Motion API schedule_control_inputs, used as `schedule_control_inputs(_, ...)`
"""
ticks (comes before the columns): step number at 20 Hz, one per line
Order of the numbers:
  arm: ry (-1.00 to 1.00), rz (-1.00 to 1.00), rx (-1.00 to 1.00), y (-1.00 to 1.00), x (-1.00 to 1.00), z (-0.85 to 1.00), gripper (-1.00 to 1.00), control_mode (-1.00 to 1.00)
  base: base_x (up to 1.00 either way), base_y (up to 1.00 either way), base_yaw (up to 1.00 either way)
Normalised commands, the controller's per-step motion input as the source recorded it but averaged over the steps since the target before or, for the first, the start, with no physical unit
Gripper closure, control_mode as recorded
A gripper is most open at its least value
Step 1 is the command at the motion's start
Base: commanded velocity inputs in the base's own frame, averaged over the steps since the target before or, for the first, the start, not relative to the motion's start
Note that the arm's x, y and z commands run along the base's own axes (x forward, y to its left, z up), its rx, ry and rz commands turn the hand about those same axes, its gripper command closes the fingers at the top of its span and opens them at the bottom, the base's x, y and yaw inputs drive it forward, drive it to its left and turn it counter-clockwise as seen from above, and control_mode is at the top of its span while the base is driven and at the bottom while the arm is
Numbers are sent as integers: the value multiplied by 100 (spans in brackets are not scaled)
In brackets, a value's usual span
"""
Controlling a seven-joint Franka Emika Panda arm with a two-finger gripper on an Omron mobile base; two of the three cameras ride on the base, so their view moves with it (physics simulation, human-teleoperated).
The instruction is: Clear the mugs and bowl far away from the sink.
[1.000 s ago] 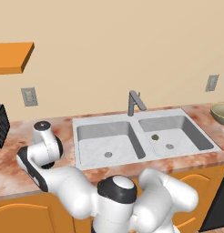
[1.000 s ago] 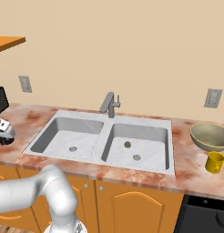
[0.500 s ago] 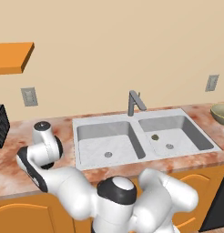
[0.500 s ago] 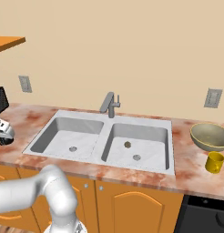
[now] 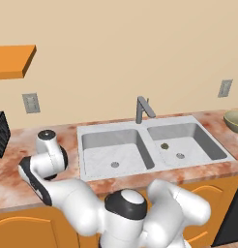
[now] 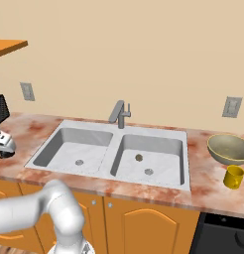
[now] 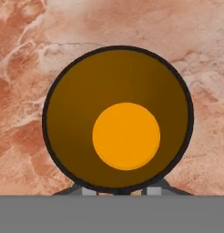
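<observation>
Closing on the mug (image 7: pixel 118 118) calls for a firm bite on its rim before any lift, in my judgement. I cannot tell whether the end effector (image 7: pixel 118 192) grips yet; its tips sit at the mug's 6 o'clock edge, looking straight down into the yellow inside. The arm folds low to the left, wrist over the surface (image 5: pixel 24 177). At the sink's (image 6: pixel 114 151) 3 o'clock stand a bowl (image 6: pixel 229 149) and a yellow mug (image 6: pixel 234 176).

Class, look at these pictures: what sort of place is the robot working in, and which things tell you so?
A kitchen, computer-rendered. The clues: a double-basin sink with a faucet set in a marbled countertop, orange cabinet doors below it, and a bowl on the counter.
</observation>
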Motion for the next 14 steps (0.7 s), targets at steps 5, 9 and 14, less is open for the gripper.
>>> schedule_control_inputs(5,0,1,0,-39,-1,-1,100,-100,0,0,0)
schedule_control_inputs(9,0,12,1,-78,0,0,100,-100,0,0,0)
schedule_control_inputs(14,-7,14,1,-69,-21,15,100,-100,0,0,0)
